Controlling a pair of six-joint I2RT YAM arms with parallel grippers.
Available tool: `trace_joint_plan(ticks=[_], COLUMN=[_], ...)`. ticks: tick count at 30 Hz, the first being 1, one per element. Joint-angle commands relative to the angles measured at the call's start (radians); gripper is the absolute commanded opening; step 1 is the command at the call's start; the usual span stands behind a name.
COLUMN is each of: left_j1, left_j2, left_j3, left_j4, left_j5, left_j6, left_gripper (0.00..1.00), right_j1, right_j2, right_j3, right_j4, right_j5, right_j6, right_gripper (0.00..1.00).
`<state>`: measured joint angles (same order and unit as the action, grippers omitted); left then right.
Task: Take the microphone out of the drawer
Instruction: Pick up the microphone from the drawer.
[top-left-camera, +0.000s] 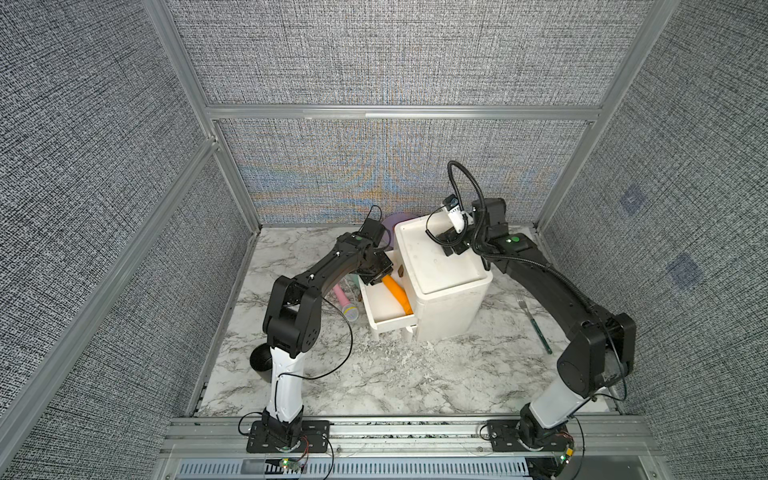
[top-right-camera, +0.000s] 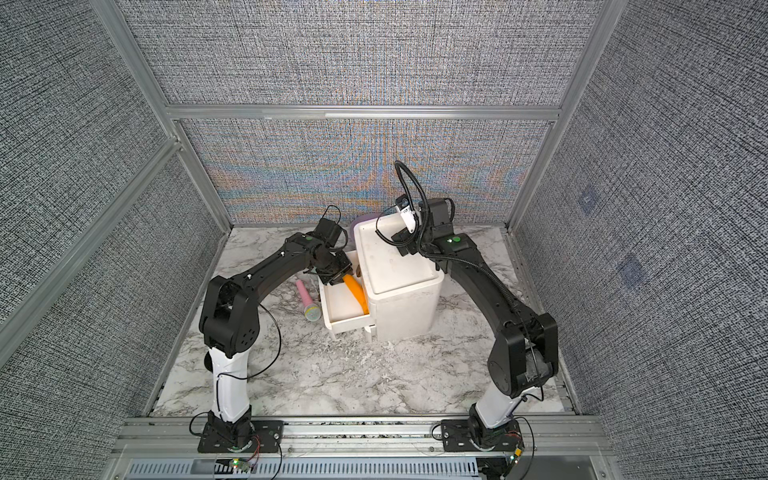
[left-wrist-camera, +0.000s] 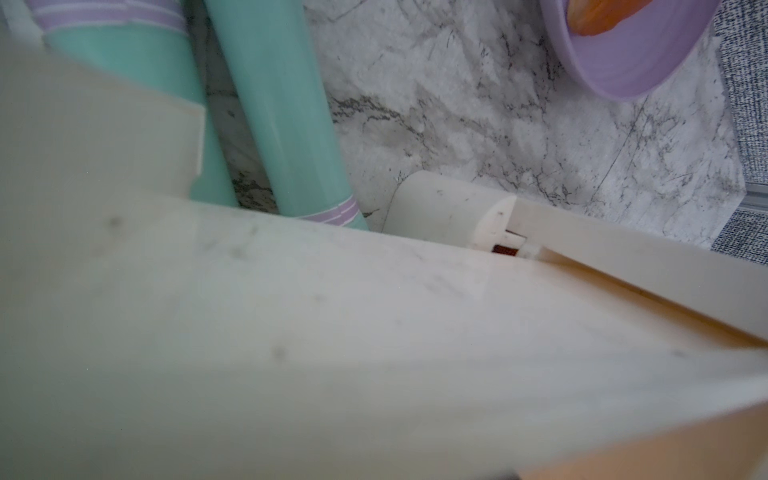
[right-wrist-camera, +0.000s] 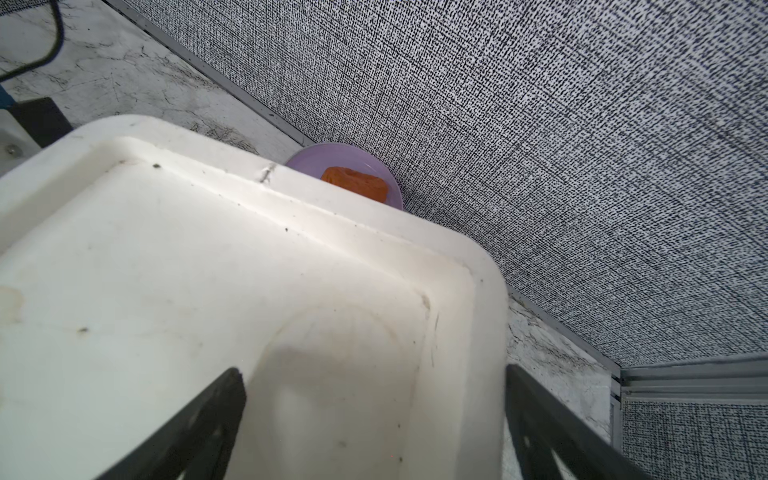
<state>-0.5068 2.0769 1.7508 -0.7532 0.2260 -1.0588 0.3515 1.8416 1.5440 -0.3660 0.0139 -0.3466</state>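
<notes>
**Top views.** White cabinet (top-left-camera: 440, 266) (top-right-camera: 395, 266) stands on the marble worktop (top-left-camera: 374, 382) (top-right-camera: 332, 382). 1 drawer (top-left-camera: 386, 305) (top-right-camera: 343, 303) stands open, out toward the left arm's (top-left-camera: 332, 270) side. An orange curved object (top-left-camera: 399, 293) (top-right-camera: 357, 291) lies inside it, along the cabinet side. The microphone (top-left-camera: 344, 302) (top-right-camera: 307, 301), with a pink handle and a pale head, lies on the worktop just beside the drawer's outer wall. It is outside the drawer and held by nothing. The left jaws sit low over the drawer's far end, at the tip of the orange curved object. Whether they touch it cannot be told. The right jaws rest over the cabinet top.

**Left wrist view.** The blurred drawer (left-wrist-camera: 374, 332) fills the near field. 2 mint-green cylinders (left-wrist-camera: 282, 104) lie on the worktop (left-wrist-camera: 498, 124) beyond it. A lilac plate (left-wrist-camera: 623, 70) is at the frame edge. The fingers do not show, so how far the left jaws are open cannot be told.

**Right wrist view.** 2 black fingers (right-wrist-camera: 199, 424) stand wide apart over a corner of the cabinet (right-wrist-camera: 166, 270), gripping nothing. The lilac plate (right-wrist-camera: 307, 160), carrying an orange block (right-wrist-camera: 355, 183), sits behind the cabinet by the wall.
</notes>
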Motion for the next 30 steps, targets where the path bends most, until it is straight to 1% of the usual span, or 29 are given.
trace_joint_plan(ticks=[1, 6, 8, 10, 11, 13, 16, 18, 27, 28, 30], left_j1=[-0.010, -0.024, -0.026, -0.026, -0.026, -0.026, -0.026, -0.026, -0.026, -0.026, -0.026], left_j2=[0.026, 0.036, 0.036, 0.030, 0.024, 0.010, -0.013, -0.028, -0.081, -0.112, -0.122], left_j3=[0.002, 0.012, 0.008, 0.004, 0.002, 0.004, 0.008, 0.006, -0.036, -0.040, -0.039], left_j4=[-0.042, -0.046, -0.045, -0.046, -0.048, -0.058, -0.078, -0.081, -0.062, -0.058, -0.067], left_j5=[-0.005, -0.014, -0.013, -0.016, -0.022, -0.039, -0.072, -0.084, -0.095, -0.093, -0.098], left_j6=[-0.007, -0.016, -0.019, -0.020, -0.020, -0.011, 0.007, 0.016, 0.040, 0.046, 0.054], left_gripper=[0.40, 0.39, 0.28, 0.26, 0.23, 0.23, 0.15, 0.01, 0.00, 0.00, 0.00], right_j1=[-0.002, -0.002, -0.002, -0.002, -0.002, -0.002, -0.002, -0.001, -0.002, -0.002, -0.001], right_j2=[0.040, 0.038, 0.036, 0.036, 0.036, 0.037, 0.037, 0.037, 0.037, 0.036, 0.034], right_j3=[-0.026, -0.028, -0.030, -0.030, -0.029, -0.030, -0.030, -0.030, -0.030, -0.030, -0.031], right_j4=[-0.278, -0.278, -0.278, -0.278, -0.278, -0.278, -0.278, -0.278, -0.277, -0.278, -0.277], right_j5=[-0.015, -0.015, -0.015, -0.015, -0.014, -0.014, -0.014, -0.013, -0.011, -0.011, -0.009], right_j6=[0.013, 0.014, 0.013, 0.013, 0.014, 0.013, 0.014, 0.013, 0.011, 0.011, 0.012], right_gripper=[0.98, 0.98, 0.98, 0.98, 0.98, 0.98, 0.98, 0.98, 0.98, 0.98, 0.98])
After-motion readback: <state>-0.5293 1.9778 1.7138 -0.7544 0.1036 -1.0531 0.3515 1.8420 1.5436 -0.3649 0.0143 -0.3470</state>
